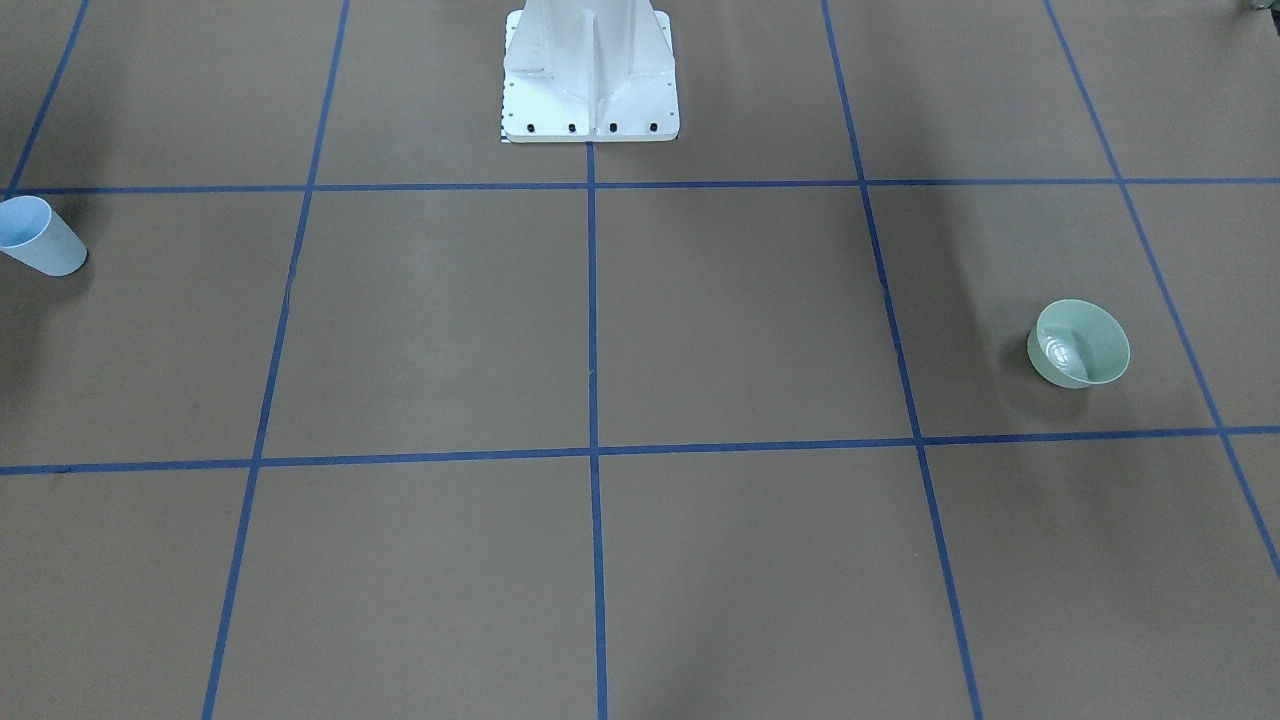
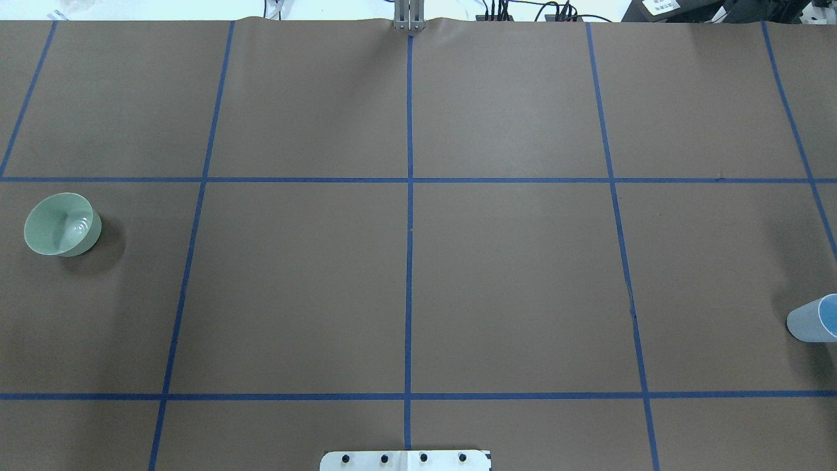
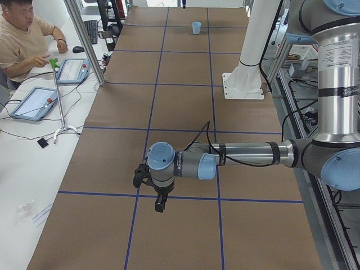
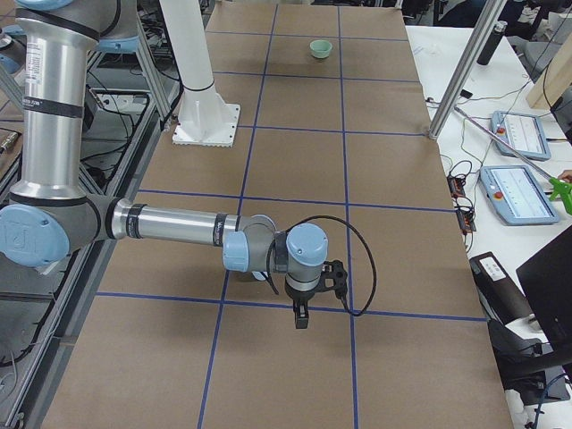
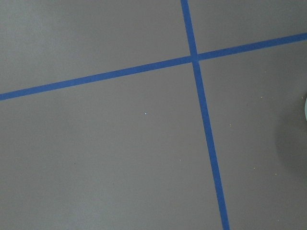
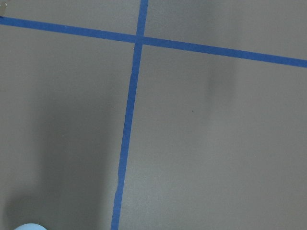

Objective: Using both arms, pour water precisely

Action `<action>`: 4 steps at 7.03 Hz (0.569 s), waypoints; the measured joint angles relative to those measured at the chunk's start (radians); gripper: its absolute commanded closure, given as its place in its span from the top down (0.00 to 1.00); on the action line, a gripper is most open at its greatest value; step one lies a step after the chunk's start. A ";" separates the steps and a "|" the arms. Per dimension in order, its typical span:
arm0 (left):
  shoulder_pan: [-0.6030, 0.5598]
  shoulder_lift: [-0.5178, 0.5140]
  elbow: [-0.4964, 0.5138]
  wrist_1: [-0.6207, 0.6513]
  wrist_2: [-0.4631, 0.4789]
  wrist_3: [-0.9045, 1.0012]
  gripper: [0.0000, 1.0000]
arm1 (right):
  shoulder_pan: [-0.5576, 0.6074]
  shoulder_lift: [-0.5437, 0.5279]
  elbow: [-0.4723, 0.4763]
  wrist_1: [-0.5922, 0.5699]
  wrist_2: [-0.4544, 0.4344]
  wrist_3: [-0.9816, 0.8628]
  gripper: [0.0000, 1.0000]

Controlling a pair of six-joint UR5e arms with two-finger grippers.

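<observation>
A pale green bowl [image 2: 62,224] with a little water stands at the table's left end; it also shows in the front view [image 1: 1080,343] and far off in the right side view [image 4: 321,47]. A light-blue cup [image 2: 814,318] stands at the right end, also in the front view [image 1: 42,237] and the left side view [image 3: 196,27]. My left arm [image 3: 242,154] reaches over the table with its gripper [image 3: 160,203] pointing down. My right arm [image 4: 170,225] does the same with its gripper [image 4: 301,317]. I cannot tell whether either gripper is open or shut.
The white bolted pedestal [image 1: 590,75] stands at the robot's side of the brown table, which is marked by blue tape lines [image 2: 409,261]. An operator [image 3: 22,39] sits at a side desk with tablets. A metal post [image 3: 84,39] stands by the table's edge.
</observation>
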 measured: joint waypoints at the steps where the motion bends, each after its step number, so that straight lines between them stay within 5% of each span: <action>1: 0.000 0.001 -0.008 0.000 0.000 0.000 1.00 | 0.000 0.000 0.000 0.000 0.000 0.000 1.00; 4: 0.000 0.003 -0.037 0.001 0.000 0.000 1.00 | 0.000 0.002 0.017 0.000 0.008 -0.008 1.00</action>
